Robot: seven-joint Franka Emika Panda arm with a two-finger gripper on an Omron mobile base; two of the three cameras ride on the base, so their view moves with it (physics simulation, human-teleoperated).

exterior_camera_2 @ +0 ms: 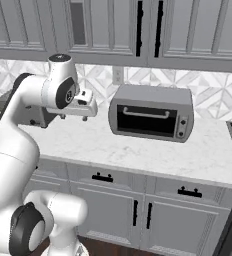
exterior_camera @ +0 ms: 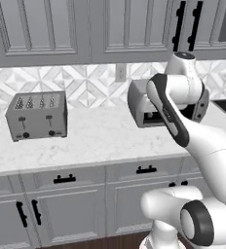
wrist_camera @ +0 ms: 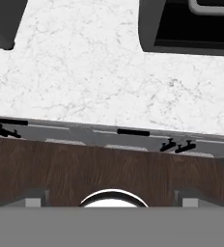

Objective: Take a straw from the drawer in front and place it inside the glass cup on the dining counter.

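My gripper point(wrist_camera: 113, 198) hangs open above the marble worktop's front edge, its fingertips point(wrist_camera: 34, 197) far apart with nothing between them. In the right base view the hand point(exterior_camera_2: 83, 107) sits just left of the toaster oven. Below the worktop the grey drawer point(exterior_camera_2: 105, 178) with a short black bar handle is shut; it also appears in the left base view point(exterior_camera: 145, 170) and from above in the hand view point(wrist_camera: 133, 131). The straw is hidden. The glass cup and the dining counter are out of view.
A silver toaster point(exterior_camera: 37, 115) stands at the left of the worktop point(exterior_camera: 100, 138), and a toaster oven point(exterior_camera_2: 150, 117) sits at the back. More shut drawers point(exterior_camera: 65, 179) and cabinet doors point(exterior_camera_2: 138, 215) line the front. Wall cabinets point(exterior_camera_2: 138, 30) hang above. Wooden floor point(wrist_camera: 109, 169) lies below.
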